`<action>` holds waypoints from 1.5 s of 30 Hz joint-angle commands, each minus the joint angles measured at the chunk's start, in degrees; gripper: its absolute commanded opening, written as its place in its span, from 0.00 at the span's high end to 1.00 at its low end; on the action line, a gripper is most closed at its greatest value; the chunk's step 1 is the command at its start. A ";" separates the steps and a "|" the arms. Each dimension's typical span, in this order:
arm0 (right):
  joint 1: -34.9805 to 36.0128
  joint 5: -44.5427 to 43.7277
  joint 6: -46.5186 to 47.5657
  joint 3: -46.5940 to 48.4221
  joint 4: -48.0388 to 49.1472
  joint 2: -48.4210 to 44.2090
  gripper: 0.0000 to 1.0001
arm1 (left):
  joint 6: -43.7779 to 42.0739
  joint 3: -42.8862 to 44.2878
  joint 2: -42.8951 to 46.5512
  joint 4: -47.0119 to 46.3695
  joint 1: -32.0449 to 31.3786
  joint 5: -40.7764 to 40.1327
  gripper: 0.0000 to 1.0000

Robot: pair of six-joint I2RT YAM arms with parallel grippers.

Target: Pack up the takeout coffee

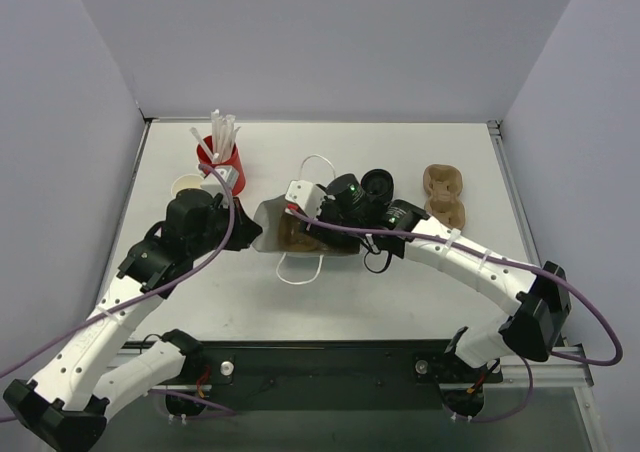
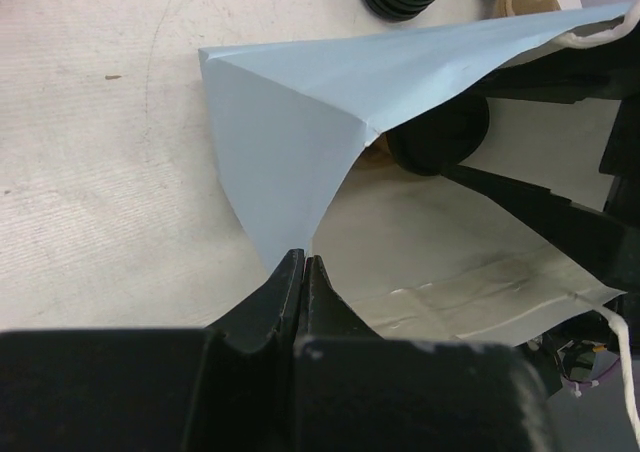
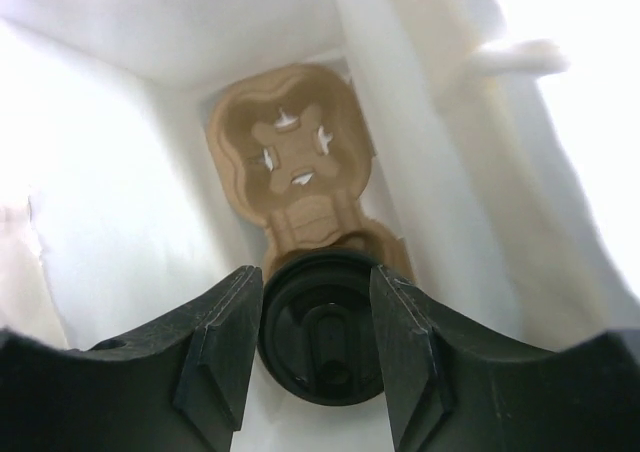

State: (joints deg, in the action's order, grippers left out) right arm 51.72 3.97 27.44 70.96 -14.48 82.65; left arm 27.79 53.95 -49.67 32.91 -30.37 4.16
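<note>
Paper bag [image 2: 290, 122] — one — pinched by left gripper [image 2: 303, 272]; right gripper [image 3: 315, 280] flanks one takeout coffee [image 3: 322, 337], grip unclear

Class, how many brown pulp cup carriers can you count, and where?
2. One cup carrier lies inside the white paper bag, beneath the lidded coffee; the second carrier sits on the table right of the bag. It may be a stack hiding more.
</note>
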 commanded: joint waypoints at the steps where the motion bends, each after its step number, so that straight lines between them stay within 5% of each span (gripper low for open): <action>1: -0.31 1.57 -3.71 3.92 -1.25 -3.64 0.53 | 0.77 6.07 -2.97 5.58 0.22 -2.14 1.00; 13: -0.40 1.22 -6.78 4.54 -2.04 -5.48 0.55 | 3.59 15.83 -10.53 10.60 0.22 -1.35 1.00; 22: -0.66 0.61 -11.62 14.82 -3.18 -5.22 0.50 | 1.04 20.22 -13.34 9.02 0.31 -2.75 0.68; 34: -0.40 -9.15 -17.49 22.55 -7.57 -10.05 0.45 | -0.28 37.96 -19.23 12.79 1.71 -14.52 0.56; 39: 0.04 -9.76 -22.95 16.86 -9.95 -16.63 0.22 | -2.13 44.57 -24.42 16.14 2.94 -22.79 0.52; 41: 0.39 -10.20 -25.24 13.26 -9.95 -20.49 0.00 | -2.74 44.57 -26.17 15.44 5.49 -24.72 0.51; 45: 0.66 -9.95 -27.44 9.30 -10.13 -26.04 0.00 | -4.85 42.73 -28.72 10.09 10.67 -27.63 0.42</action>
State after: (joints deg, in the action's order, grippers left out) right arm 51.81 -4.58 4.38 83.79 -24.03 60.86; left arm 25.82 97.41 -75.31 46.74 -23.97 -17.56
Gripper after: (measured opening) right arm 0.998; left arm 0.538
